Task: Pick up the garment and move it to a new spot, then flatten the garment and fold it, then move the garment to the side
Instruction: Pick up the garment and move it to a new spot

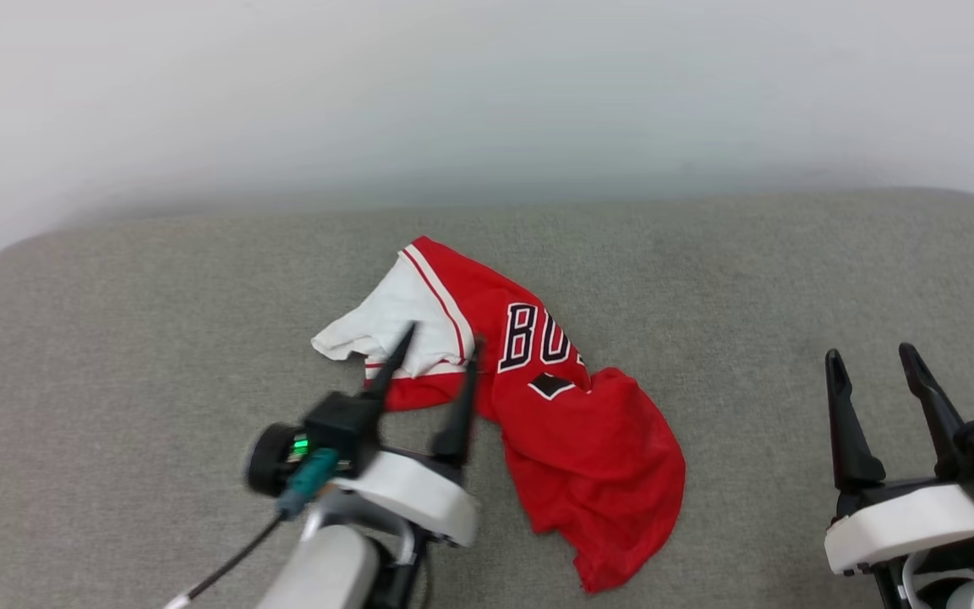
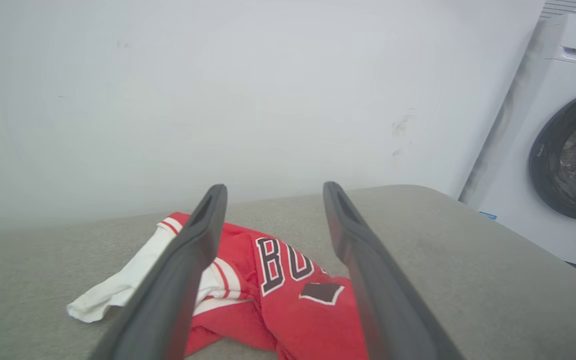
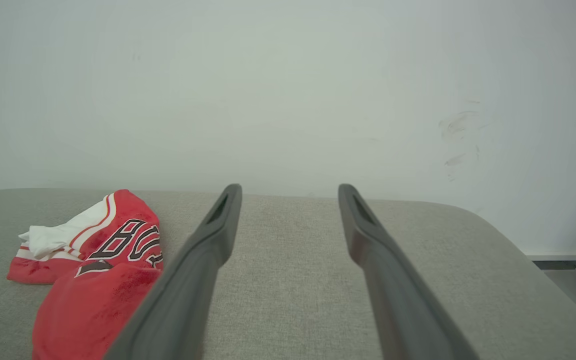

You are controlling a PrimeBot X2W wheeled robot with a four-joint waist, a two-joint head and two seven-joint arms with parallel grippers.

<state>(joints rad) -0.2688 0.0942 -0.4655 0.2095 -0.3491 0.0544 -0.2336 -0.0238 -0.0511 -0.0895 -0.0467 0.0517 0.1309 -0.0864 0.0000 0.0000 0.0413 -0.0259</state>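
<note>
I've got the garment (image 1: 571, 423) lying in a crumpled heap near the middle of the grey padded surface (image 1: 132, 338). Its white sleeve is bunched out to my left, and the red body trails off to the right, towards the near edge. The black letters face up, and I can read "BU" before the cloth folds over.

My left gripper (image 1: 442, 336) has its fingers spread wide with nothing clamped between them. In the head view the tips sit over the sleeve and its striped trim. They're not touching the fabric but well above it.

My right gripper (image 1: 869, 352) is well off to the right over bare surface. It's wide open too and holding nothing.

Through the left wrist camera there's a white washing machine (image 2: 543, 165) past the far corner.
</note>
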